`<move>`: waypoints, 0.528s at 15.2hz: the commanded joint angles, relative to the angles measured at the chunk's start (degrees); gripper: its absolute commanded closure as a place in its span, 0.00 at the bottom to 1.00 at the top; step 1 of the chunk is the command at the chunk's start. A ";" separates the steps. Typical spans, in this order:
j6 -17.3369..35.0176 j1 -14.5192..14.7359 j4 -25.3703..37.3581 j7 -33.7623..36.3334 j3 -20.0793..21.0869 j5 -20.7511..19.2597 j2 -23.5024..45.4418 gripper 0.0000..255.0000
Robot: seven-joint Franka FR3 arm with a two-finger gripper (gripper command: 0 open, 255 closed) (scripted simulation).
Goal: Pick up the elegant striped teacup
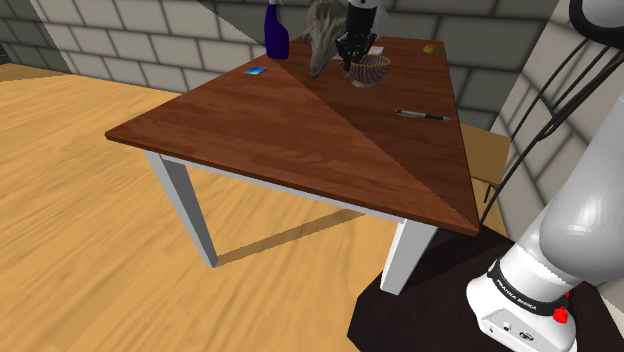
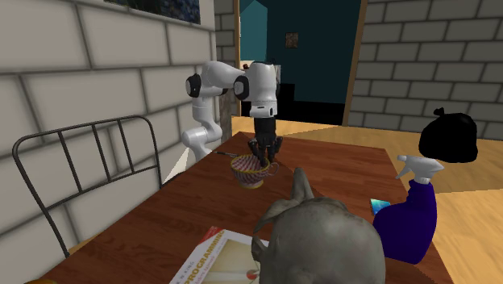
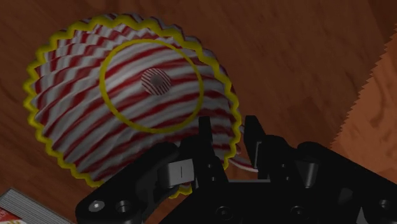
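Note:
The striped teacup (image 3: 127, 95) has red and white stripes and a wavy yellow rim. It stands on the brown wooden table (image 1: 300, 130) near the far end, seen as teacup (image 1: 370, 70) and teacup (image 2: 246, 172). My black gripper (image 3: 229, 137) comes down over the cup's edge, one finger inside the bowl and one outside, with the rim and the handle side clasped between them. The gripper (image 1: 350, 55) hangs straight down from the arm onto the cup. From across the table the gripper (image 2: 264, 153) meets the cup's rim on the arm's side.
A blue spray bottle (image 1: 276, 32) and a grey figurine (image 1: 325, 35) stand close beside the cup. A pen (image 1: 422, 115), a blue card (image 1: 256, 70) and a small green thing (image 1: 432, 47) lie on the table. A book (image 2: 218, 258) lies nearby; a wire chair (image 2: 81, 161) stands by the brick wall.

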 commanded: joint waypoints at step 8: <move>-7.14 -0.10 8.51 -0.41 -0.04 0.24 1.37 1.00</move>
